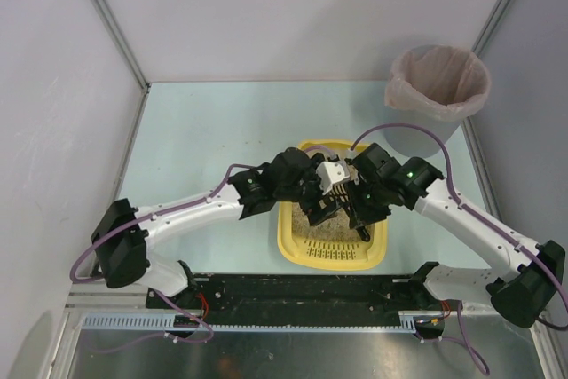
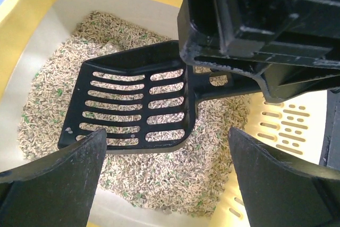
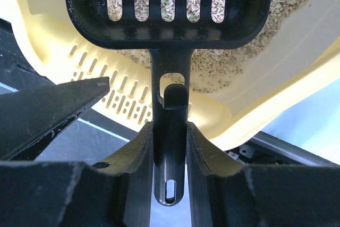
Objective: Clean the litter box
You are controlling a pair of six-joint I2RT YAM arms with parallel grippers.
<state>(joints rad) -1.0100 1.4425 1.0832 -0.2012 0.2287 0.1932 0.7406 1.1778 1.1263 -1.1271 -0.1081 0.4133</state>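
Right tool (image 3: pixel 170 131) clamping black slotted plastic scoop (image 2: pixel 133 104) by handle; left tool (image 2: pixel 164 176) gaping, empty. Best sliding scoop low through shallow yellow plastic litter box (image 1: pixel 377 253), sifting gently.

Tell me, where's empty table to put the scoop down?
Bare table lies between the litter box and the back wall, left of the bin. Over the box it's crowded: the right tool holds the scoop there.

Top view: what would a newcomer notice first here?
The yellow litter box sits at the near edge of the table, with both arms crowded over it. The right gripper clamps the handle of a black scoop over the litter; the left gripper hangs open above it. A grey bin with a pinkish bag stands at the far right.
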